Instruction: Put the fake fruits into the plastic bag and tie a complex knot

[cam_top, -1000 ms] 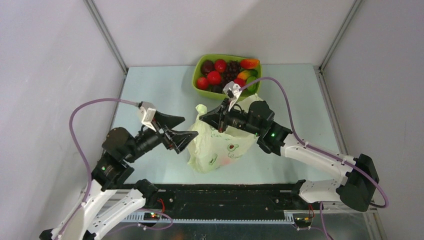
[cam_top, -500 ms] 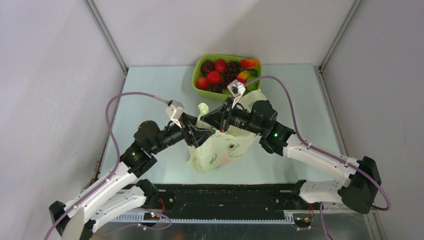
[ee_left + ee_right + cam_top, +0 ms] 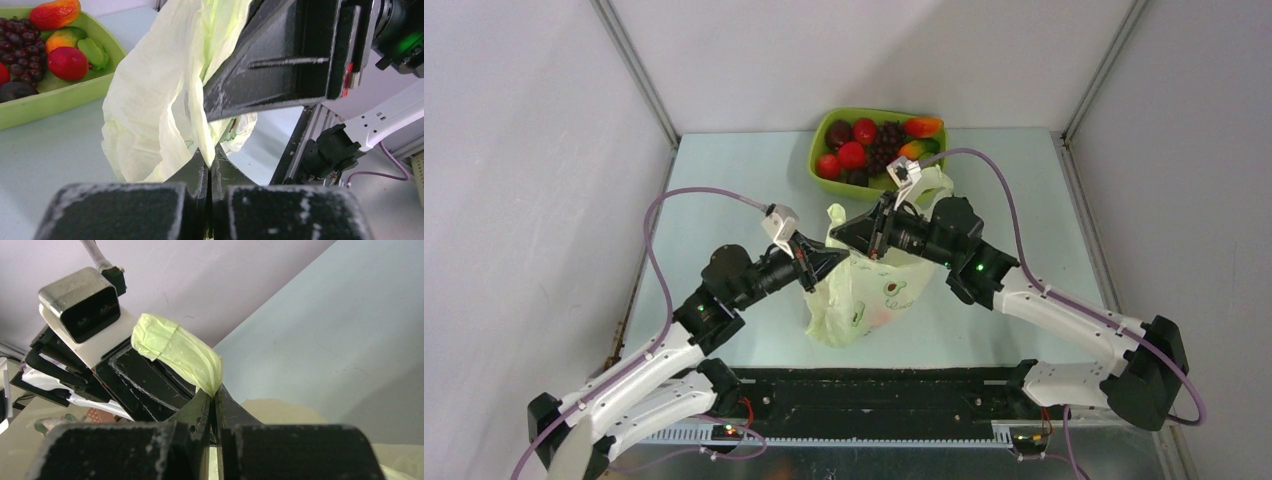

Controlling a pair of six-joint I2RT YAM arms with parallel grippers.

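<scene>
One plastic bag (image 3: 869, 295) stands slumped on the pale bench (image 3: 724, 190) between the two arms, just in front of one lime-green tray (image 3: 816, 150). The left fingers (image 3: 209, 167) are closed flat on a fold of the bag's thin film near its upper left edge. In the left wrist view the film rises straight out of the pinch. The right fingers (image 3: 215, 399) are pressed together on one handle loop (image 3: 175, 352), a pale green strip that comes up from between the tips and curls over. From above, the two sets of fingers sit close together over the top of the bag, the right set a little farther back. A second pale loop (image 3: 936, 183) shows behind the right wrist, against the tray's near rim.

The fake fruits (image 3: 874, 145) that can be seen lie in the tray. They are three red apples (image 3: 852, 155), one bunch of purple grapes (image 3: 890, 138), two dark fruits (image 3: 838, 133), one orange-red peach (image 3: 923, 127) in the far right corner, and one orange-and-green fruit (image 3: 911, 150) beside a green piece. Whether anything lies inside the bag cannot be told. Two purple cables (image 3: 674, 200) arc over the bench, one from each wrist.
</scene>
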